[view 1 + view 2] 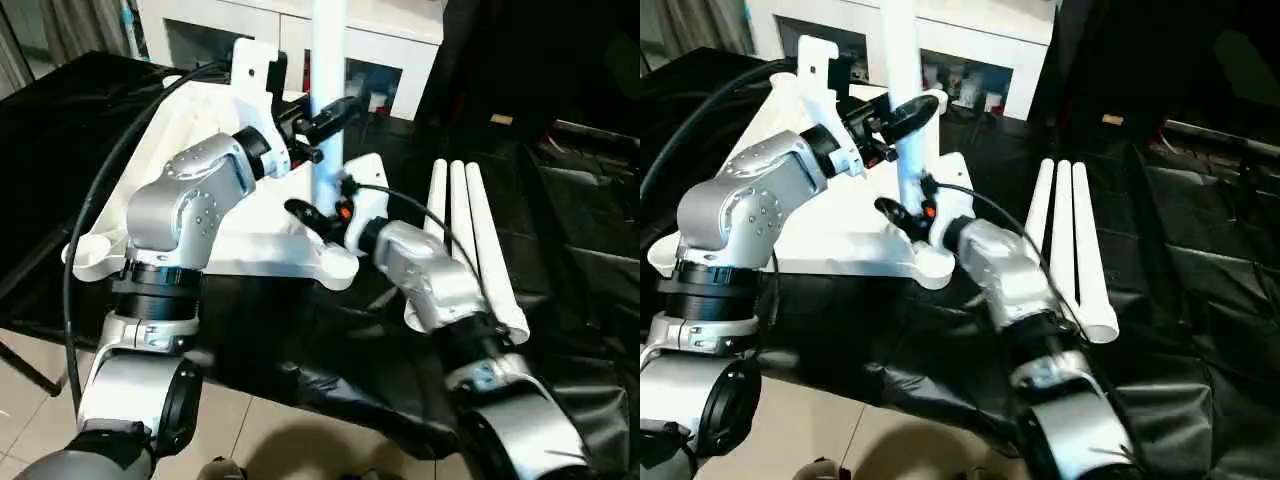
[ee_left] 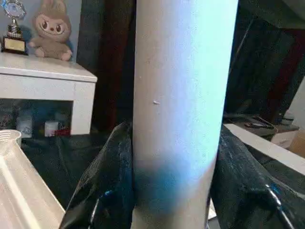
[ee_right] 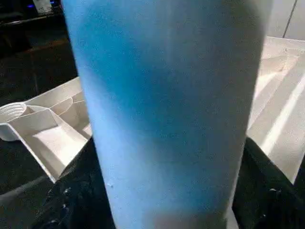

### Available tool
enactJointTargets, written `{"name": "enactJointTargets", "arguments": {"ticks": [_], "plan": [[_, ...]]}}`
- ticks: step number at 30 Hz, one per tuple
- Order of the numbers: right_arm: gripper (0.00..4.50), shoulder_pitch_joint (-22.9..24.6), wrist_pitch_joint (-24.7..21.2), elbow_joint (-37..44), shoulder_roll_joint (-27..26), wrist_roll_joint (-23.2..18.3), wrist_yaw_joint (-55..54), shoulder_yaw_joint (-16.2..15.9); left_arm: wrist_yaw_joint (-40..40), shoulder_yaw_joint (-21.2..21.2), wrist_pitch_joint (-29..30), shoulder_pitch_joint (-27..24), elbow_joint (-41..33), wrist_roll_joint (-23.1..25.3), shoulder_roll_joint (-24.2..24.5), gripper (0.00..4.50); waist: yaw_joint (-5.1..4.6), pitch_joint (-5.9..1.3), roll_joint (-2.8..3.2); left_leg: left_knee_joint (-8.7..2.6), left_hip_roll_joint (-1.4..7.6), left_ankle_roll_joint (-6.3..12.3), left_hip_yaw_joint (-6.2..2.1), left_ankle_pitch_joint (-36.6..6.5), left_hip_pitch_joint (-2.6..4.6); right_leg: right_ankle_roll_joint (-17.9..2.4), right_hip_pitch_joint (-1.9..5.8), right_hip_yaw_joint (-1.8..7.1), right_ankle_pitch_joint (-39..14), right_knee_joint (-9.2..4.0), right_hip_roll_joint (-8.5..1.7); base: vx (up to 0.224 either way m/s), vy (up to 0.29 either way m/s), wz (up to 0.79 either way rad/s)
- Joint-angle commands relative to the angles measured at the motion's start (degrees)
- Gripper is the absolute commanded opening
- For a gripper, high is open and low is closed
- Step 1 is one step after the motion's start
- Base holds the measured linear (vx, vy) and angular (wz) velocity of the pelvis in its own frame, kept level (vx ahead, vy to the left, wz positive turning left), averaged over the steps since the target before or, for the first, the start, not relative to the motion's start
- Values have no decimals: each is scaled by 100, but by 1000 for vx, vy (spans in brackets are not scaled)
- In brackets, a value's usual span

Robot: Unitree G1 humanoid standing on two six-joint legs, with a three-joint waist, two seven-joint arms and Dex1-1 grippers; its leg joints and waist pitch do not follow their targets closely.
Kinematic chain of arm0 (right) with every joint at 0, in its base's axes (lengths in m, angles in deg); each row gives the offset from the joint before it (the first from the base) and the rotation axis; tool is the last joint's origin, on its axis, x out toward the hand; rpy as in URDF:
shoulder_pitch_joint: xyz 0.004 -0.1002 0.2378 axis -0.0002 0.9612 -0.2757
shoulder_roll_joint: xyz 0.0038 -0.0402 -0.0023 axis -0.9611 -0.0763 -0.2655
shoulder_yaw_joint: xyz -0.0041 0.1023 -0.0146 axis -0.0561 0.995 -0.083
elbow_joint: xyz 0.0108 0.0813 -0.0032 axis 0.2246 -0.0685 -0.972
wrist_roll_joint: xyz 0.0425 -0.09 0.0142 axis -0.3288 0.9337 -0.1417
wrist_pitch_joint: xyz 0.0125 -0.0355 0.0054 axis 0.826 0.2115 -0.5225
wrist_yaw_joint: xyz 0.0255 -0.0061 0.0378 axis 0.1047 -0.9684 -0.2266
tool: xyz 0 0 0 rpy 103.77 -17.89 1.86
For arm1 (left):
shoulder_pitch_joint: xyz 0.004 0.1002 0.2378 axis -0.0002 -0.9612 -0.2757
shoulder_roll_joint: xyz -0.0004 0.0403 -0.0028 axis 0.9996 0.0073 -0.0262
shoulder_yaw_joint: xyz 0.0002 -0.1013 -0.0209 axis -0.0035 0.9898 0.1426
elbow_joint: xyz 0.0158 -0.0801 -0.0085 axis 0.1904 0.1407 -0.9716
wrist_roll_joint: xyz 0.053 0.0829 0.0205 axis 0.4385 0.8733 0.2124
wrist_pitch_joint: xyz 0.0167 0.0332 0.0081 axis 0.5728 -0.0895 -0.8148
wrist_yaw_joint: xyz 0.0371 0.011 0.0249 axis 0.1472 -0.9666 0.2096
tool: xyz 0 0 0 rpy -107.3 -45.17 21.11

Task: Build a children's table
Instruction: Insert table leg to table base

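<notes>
Table top (image 1: 250,250): upside down on black-draped bench (image 1: 560,250).
Leg (image 1: 328,100): upright at near corner socket; seating can't tell.
Left gripper (image 1: 335,112) and right gripper (image 1: 312,218): both clamped on it.
Spare legs (image 1: 470,240): 3, lying beside top. Approx. three-quarters left.

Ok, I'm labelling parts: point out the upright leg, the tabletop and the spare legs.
upright leg (image 1: 327,30), left eye view, upper shaft.
tabletop (image 1: 262,245), left eye view, ribbed underside.
spare legs (image 1: 1064,235), right eye view, middle tube.
</notes>
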Motion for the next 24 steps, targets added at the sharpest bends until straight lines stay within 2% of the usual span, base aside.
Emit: {"name": "enactJointTargets", "arguments": {"ticks": [1, 5, 6, 7, 9, 11, 12, 13, 14, 15, 20, 23, 24], "plan": [[252, -66, 30, -35, 139, -110, -70, 167, -17, -94, 10, 5, -105, 18, -40, 184, -37, -500, 160, -378, 25, -230, 34, -821, 79, -1093, 363, 160, -38, -368, -273, 0, 0, 0], [251, -31, 32, 26, 166, -164, 124, 167, 100, -171, 2, -20, -131, 44, 44, 184, -32, -501, 155, -376, 21, -217, 34, -818, 74, -1093, 369, 162, -54, -369, -278, 0, 0, 0], [251, -26, 25, 42, 166, -169, 169, 173, 122, -185, 28, -27, -141, 39, 63, 240, -33, -500, 155, -376, 21, -209, 34, -806, 72, -1102, 367, 163, -43, -370, -279, 0, 0, 0], [251, 50, -106, 232, 240, -279, 620, 109, 525, -243, 342, -63, -193, -180, 218, 254, -30, -502, 172, -374, 22, -209, 33, -823, 81, -1113, 364, 161, -57, -370, -282, 0, 0, 0], [251, 135, -217, 433, 327, -407, 1039, 34, 859, -222, 515, -81, -201, -394, 307, 256, -21, -499, 164, -374, 17, -156, 36, -807, 75, -1148, 373, 160, 11, -358, -270, 0, 0, 0], [251, 135, -217, 433, 327, -407, 1039, 34, 859, -222, 515, -81, -201, -394, 307, 267, -22, -502, 171, -369, 18, -138, 37, -748, 73, -1208, 376, 159, 123, -353, -268, 0, 0, 0], [250, 198, -308, 590, 414, -513, 1315, -10, 996, -144, 400, -57, -117, -464, 312, 295, -22, -499, 174, -373, 21, -141, 37, -770, 77, -1236, 373, 158, 93, -361, -274, 0, 0, 0], [250, 298, -486, 855, 575, -715, 1774, -75, 1475, -109, 243, -67, -74, -625, 420, 295, -10, -493, 170, -372, 17, -110, 39, -815, 75, -1242, 387, 161, 46, -378, -272, 0, 0, 0], [250, 304, -494, 867, 585, -722, 1795, -80, 1502, -109, 252, -69, -78, -639, 428, 299, -2, -493, 168, -381, 18, -82, 32, -846, 82, -1248, 393, 157, -9, -381, -273, 0, 0, 0], [250, 462, -744, 1218, 884, -916, 2382, -227, 2252, -121, 534, -120, -171, -1056, 650, 298, 10, -485, 169, -385, 10, -49, 34, -866, 92, -1267, 396, 154, -60, -385, -268, 0, 0, 0], [250, 628, -996, 1574, 1285, -1046, 2993, -443, 2699, -133, 797, -62, -145, -1295, 830, 298, 3, -476, 210, -383, 33, -133, 32, -1029, 97, -1325, 369, 155, -261, -393, -285, 0, 0, 0], [250, 647, -1047, 1612, 1394, -1065, 3138, -443, 2899, -161, 924, -35, -139, -1384, 902, 298, -5, -479, 209, -387, 31, -154, 28, -1121, 97, -1319, 373, 153, -431, -409, -288, 0, 0, 0], [250, 646, -1060, 1612, 1420, -1061, 3170, -425, 2961, -156, 970, -23, -135, -1417, 923, 269, -5, -474, 204, -384, 33, -176, 29, -1121, 93, -1307, 367, 155, -542, -424, -293, 0, 0, 0]]}}
